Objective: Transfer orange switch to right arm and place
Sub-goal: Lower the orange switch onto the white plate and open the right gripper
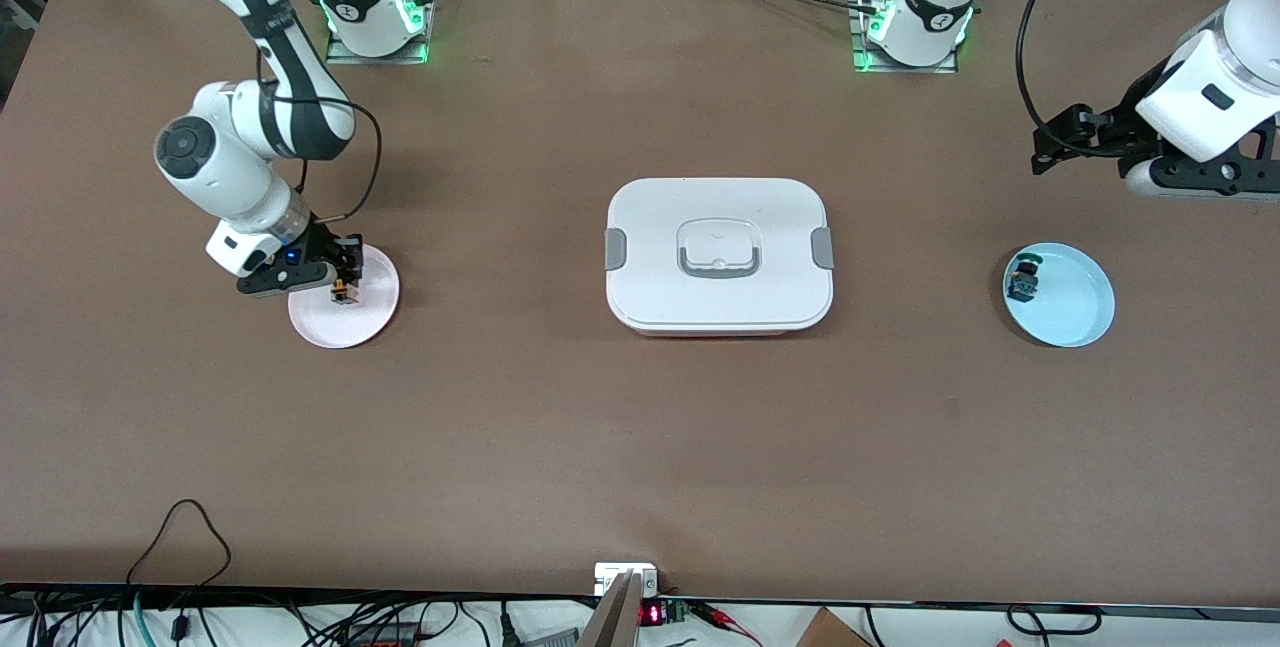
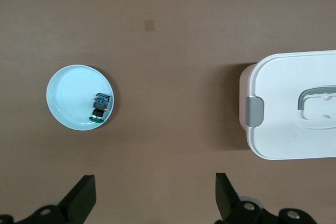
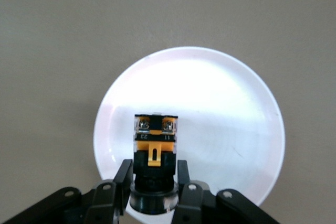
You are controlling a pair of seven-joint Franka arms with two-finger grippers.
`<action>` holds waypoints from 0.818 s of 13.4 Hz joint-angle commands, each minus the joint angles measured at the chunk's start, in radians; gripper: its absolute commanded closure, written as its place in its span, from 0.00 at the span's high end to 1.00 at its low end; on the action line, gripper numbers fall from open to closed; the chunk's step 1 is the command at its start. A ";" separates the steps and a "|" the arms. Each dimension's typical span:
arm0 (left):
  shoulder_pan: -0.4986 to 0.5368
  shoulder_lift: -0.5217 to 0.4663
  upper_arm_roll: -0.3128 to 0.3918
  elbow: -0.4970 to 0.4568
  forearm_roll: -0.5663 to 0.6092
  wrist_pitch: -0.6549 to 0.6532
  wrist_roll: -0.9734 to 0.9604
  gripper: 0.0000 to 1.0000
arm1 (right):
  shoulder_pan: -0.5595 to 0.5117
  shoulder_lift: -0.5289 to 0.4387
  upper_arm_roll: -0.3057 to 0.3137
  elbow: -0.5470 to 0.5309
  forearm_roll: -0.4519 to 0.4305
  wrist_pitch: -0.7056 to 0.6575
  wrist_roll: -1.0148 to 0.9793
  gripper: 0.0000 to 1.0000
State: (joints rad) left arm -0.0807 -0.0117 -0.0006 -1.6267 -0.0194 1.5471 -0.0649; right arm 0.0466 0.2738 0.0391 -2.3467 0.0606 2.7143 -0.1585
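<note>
The right gripper [image 3: 153, 179] clamps the blocky orange switch [image 3: 155, 153] over a glossy round white plate [image 3: 226, 124]; the switch's base is visible between the fingers. The left gripper [image 2: 155, 198], jaws spread wide and partly cut off, waits above the matte brown tabletop [image 1: 500, 427], near a pale blue plate [image 2: 71, 95] holding a small black part [image 2: 100, 107].

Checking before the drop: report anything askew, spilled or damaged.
Nothing stands out. The right gripper holds the orange switch over the pink plate. The white box stays latched; the green-topped part sits in the blue plate.
</note>
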 commanded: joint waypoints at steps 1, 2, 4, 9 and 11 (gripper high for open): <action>-0.025 -0.025 0.018 -0.031 0.030 0.018 -0.015 1.00 | 0.006 0.048 0.002 -0.006 -0.007 0.085 0.020 0.00; -0.013 -0.024 0.016 -0.022 0.029 0.011 -0.013 1.00 | 0.006 0.071 0.004 -0.006 -0.007 0.120 0.019 0.00; 0.045 -0.008 0.016 -0.012 0.010 0.005 -0.012 1.00 | 0.007 0.110 0.008 -0.006 -0.007 0.188 0.020 0.00; 0.050 -0.010 0.004 -0.008 0.004 0.004 -0.013 1.00 | 0.010 0.075 0.016 0.001 -0.007 0.173 0.031 1.00; 0.050 -0.010 0.004 -0.008 0.004 0.004 -0.013 1.00 | 0.012 -0.002 0.019 0.038 0.004 0.014 0.045 1.00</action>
State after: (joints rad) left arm -0.0321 -0.0093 0.0075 -1.6288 -0.0167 1.5476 -0.0723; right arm 0.0549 0.3566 0.0534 -2.3283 0.0610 2.8529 -0.1454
